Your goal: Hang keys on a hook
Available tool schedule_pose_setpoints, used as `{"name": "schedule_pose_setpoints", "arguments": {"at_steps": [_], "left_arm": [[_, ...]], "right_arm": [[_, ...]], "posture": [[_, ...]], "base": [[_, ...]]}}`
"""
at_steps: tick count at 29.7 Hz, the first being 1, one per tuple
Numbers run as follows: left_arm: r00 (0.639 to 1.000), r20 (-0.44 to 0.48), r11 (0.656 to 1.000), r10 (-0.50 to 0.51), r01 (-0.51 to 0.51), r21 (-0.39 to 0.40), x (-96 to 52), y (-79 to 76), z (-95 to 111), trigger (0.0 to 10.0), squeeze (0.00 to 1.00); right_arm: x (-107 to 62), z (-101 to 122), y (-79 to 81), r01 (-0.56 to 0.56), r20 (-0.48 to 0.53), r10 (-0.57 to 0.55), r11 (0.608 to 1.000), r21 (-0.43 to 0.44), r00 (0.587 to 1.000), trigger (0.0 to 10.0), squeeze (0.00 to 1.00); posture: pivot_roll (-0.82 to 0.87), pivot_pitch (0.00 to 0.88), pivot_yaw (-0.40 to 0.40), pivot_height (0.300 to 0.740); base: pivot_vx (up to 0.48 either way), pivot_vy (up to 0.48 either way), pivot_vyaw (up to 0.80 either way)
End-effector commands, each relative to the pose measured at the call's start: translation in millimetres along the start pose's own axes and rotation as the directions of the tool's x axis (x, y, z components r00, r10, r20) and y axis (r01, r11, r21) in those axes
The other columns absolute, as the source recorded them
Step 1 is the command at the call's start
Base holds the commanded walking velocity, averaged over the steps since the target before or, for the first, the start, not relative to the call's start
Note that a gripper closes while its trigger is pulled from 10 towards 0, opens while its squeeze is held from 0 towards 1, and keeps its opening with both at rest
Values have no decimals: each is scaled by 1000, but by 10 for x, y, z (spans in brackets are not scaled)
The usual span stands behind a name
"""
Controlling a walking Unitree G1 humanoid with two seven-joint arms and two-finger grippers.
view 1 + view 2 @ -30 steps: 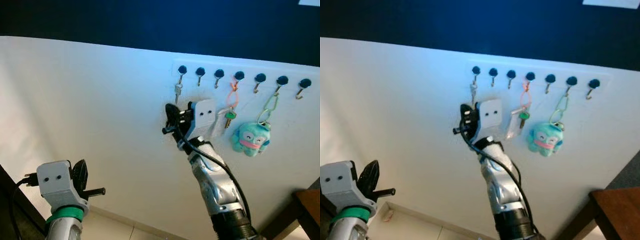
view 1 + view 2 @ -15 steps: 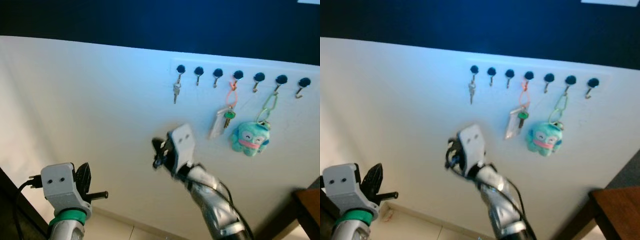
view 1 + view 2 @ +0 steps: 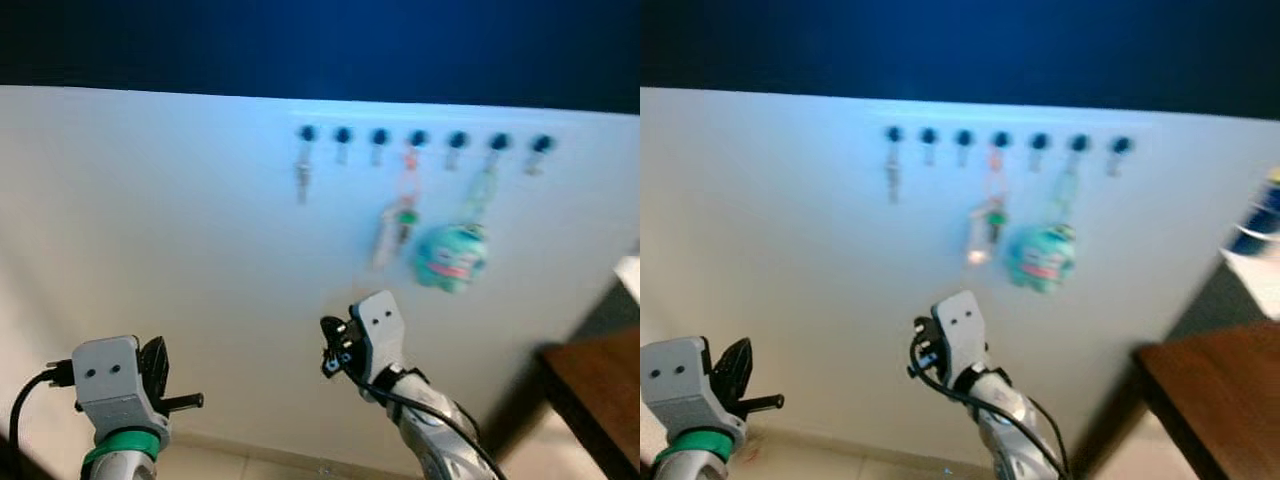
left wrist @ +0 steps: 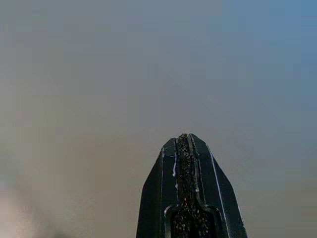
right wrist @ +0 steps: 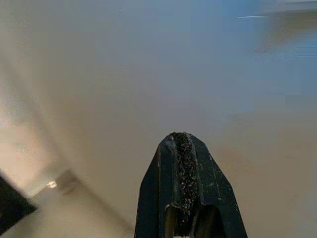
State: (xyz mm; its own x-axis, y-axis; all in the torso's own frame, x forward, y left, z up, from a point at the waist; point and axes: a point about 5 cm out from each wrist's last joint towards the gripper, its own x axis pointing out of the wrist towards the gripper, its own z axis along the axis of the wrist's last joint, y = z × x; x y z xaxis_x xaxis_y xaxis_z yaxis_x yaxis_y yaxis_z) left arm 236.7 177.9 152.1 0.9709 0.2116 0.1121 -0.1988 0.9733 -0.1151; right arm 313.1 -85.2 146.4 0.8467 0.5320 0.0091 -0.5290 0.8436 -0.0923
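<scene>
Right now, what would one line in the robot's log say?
key: on first hook | right gripper: shut, low, off the wall | left gripper: shut, idle

The right gripper [image 3: 333, 352], black fingers pressed together, has dropped away from the small silver key [image 3: 302, 178] now left hanging on the leftmost black-knobbed hook [image 3: 306, 134], well below the row.

Head views blurred: row of dark-knobbed wall hooks [image 3: 420, 138] smeared. Small silver key [image 3: 301, 180] a faint streak. Teal plush keychain [image 3: 452, 256] soft-edged. Brown wooden table [image 3: 600, 395] cut off at lower right frame edge.
</scene>
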Motion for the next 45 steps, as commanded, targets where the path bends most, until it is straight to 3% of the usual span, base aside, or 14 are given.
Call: {"name": "schedule_pose_setpoints", "arguments": {"at_steps": [1,5,19,32,36,45], "left_arm": [[1000,-19,1000,22,-22,8,-8,37,-53,10000,0],[999,-20,999,34,-33,3,-9,35,-50,10000,0],[998,-29,999,50,-50,-2,-34,57,-63,10000,0],[1000,2,1000,9,-9,-22,-25,2,-12,10000,0],[999,33,1000,-14,14,-23,-26,-61,45,10000,0],[1000,26,1000,-17,17,-23,-18,-46,25,10000,0]], "right_arm": [[12,7,91,-47,6,47,999,3,999,10000,0],[32,43,154,-93,22,93,996,4,995,10000,0],[-2,19,174,-138,2,138,990,1,990,10000,0],[-4,20,166,-133,0,133,991,-3,991,10000,0],[-6,18,162,-131,-1,131,991,-6,991,10000,0],[-1,17,160,-129,-1,129,992,-7,992,10000,0]], "posture": [[-78,64,99,740],[-75,70,97,740],[-74,74,94,740],[-74,74,94,740],[-74,74,94,740],[-75,75,98,740]], "base": [[0,0,-800],[0,0,-800],[0,0,0],[0,285,0],[0,-418,0],[0,-410,0]]}}
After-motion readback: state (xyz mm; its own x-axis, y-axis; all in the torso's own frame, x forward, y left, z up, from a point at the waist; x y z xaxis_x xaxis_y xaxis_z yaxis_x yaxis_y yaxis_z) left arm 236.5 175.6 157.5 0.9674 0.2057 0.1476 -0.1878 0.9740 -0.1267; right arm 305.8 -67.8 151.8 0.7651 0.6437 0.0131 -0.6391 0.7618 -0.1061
